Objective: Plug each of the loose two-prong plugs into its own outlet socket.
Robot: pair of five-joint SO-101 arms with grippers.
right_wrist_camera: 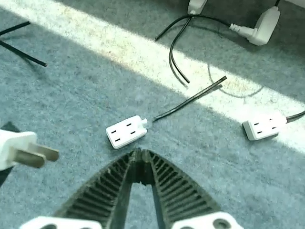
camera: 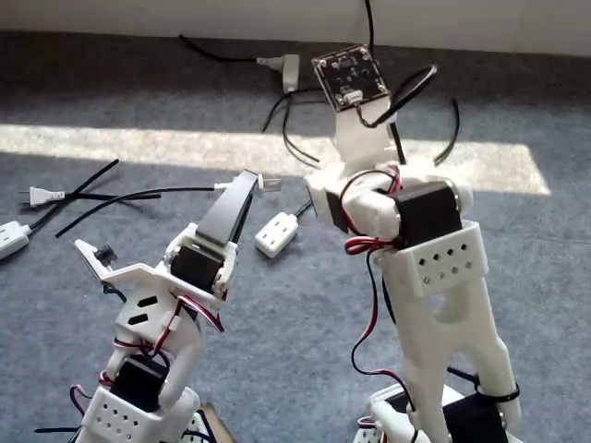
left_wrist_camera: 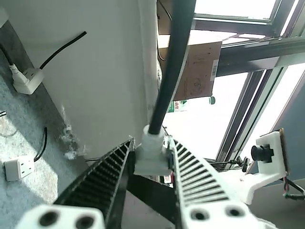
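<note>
The grey-covered desk (camera: 305, 323) carries everything, with both arms standing over it. The left claw (left_wrist_camera: 151, 143) is raised off the surface and clamped tight on a white two-prong plug (left_wrist_camera: 152, 160), whose black cord (left_wrist_camera: 167, 71) runs away past the fingers. Seen from the other arm, the prongs stick out free in the air, beside the right claw (right_wrist_camera: 141, 155). That claw hangs with its fingers pressed together on nothing. Just beyond its tips lies a white outlet socket (right_wrist_camera: 125, 132), slots showing, on a short cord. A second socket (right_wrist_camera: 263, 126) lies farther off to that claw's side, and another loose plug (camera: 42, 196) rests well away from both claws. The step in hand looks like the carry — plug lifted, not yet seated. The next move, I judge, calls for bringing the prongs to the nearest socket, square to its slots. The socket looks light and unanchored — the empty claw would likely have to pin it, or it will skid.
</note>
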